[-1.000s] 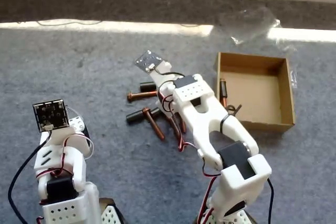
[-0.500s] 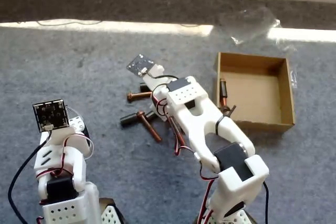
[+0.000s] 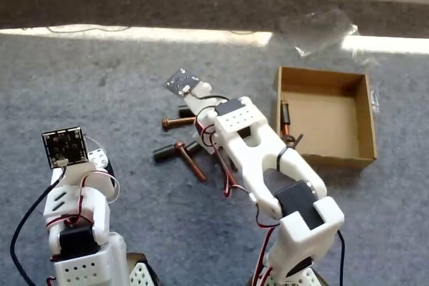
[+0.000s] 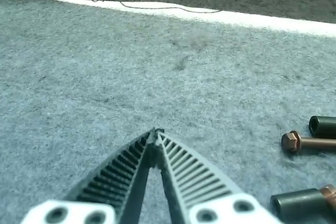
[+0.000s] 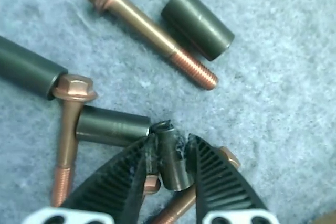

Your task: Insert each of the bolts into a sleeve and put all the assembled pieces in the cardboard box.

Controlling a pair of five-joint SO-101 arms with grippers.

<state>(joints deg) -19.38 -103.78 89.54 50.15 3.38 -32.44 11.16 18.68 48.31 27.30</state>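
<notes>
Now the right gripper has slid deeper into the pile and pinches a short dark metal sleeve among the copper-coloured bolts. It looks ready to lift. The left gripper waits, pressed together. The brown cardboard box sits nearby.

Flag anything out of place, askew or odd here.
Nothing damaged. The copper-coloured bolts and dark cylindrical sleeves lie jumbled and overlapping on the grey carpet. A crumpled clear plastic bag lies loose beyond the brown cardboard box. The right gripper is clamped on one short sleeve.
</notes>
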